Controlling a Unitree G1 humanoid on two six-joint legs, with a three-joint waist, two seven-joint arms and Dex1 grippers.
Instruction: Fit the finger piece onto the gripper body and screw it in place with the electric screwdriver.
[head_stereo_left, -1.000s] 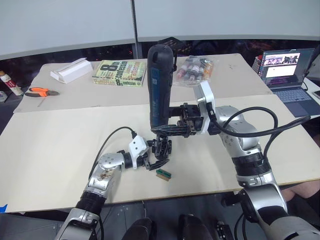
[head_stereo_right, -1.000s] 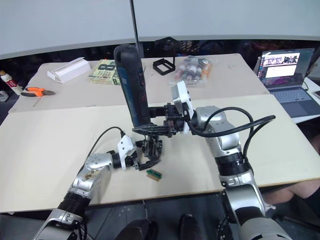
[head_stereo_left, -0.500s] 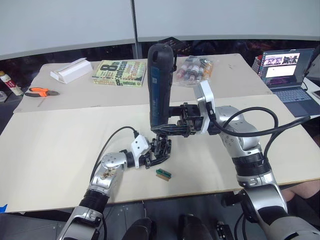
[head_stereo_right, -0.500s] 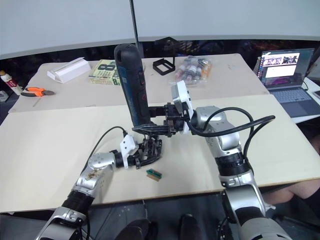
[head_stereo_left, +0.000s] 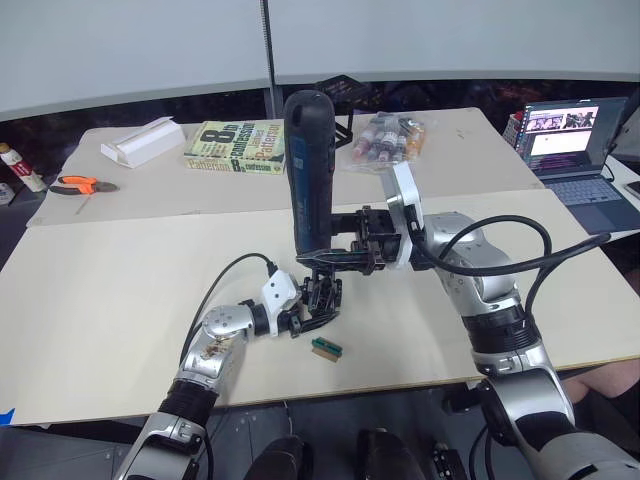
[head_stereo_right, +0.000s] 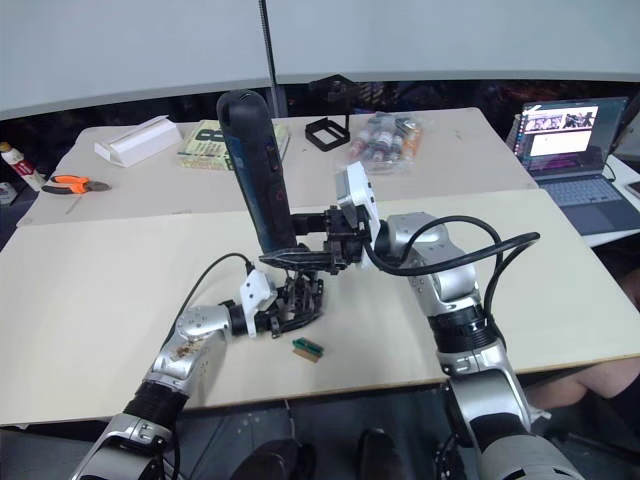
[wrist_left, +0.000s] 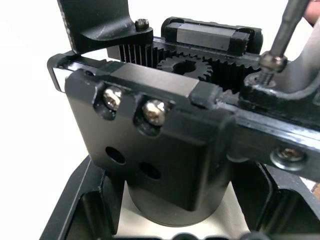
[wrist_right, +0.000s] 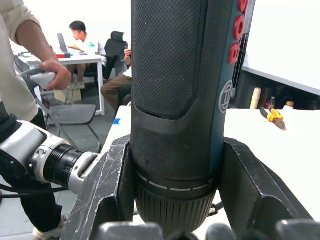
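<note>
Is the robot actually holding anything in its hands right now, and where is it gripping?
Yes. The right gripper clamps the electric screwdriver near its lower end, upright. The left gripper holds the gripper body by its sides, on the table.

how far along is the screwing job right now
Done: the left gripper clamps the gripper body, and the finger piece sits on it. In hand: the right gripper holds the electric screwdriver, its bit on a screw. Left: finish driving.

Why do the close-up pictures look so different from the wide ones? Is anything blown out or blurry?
Left wrist view: the background is washed out white, and the thin metal bit near the chunky black gripper body looks soft. Right wrist view: the thick black electric screwdriver crowds the lens, against a room with people and desks. Eye views: even light.
</note>
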